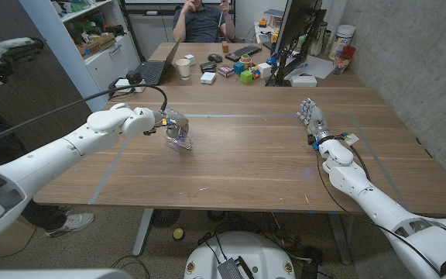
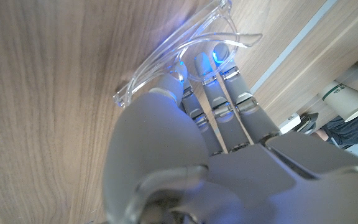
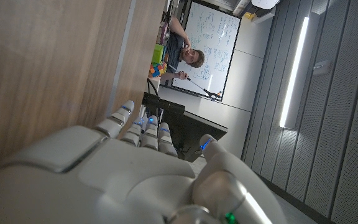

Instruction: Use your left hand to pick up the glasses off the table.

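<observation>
Gripping the clear plastic glasses (image 2: pixel 185 46), the glossy white left hand (image 1: pixel 175 129) closes its jointed fingertips (image 2: pixel 218 57) around the curved, transparent frame just over the grained wooden table (image 1: pixel 246 163). Well apart, the right hand (image 1: pixel 313 120) stands empty, its fingers straight and loosely spread.

The left hand (image 1: pixel 175 129) covers most of the clear glasses (image 2: pixel 185 50); its grip cannot be told.

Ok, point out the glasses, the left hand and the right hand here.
glasses (image 2: pixel 166 53), left wrist view, on the clear frame.
left hand (image 1: pixel 173 129), head view, middle of the hand.
right hand (image 1: pixel 313 118), head view, middle of the hand.
</observation>
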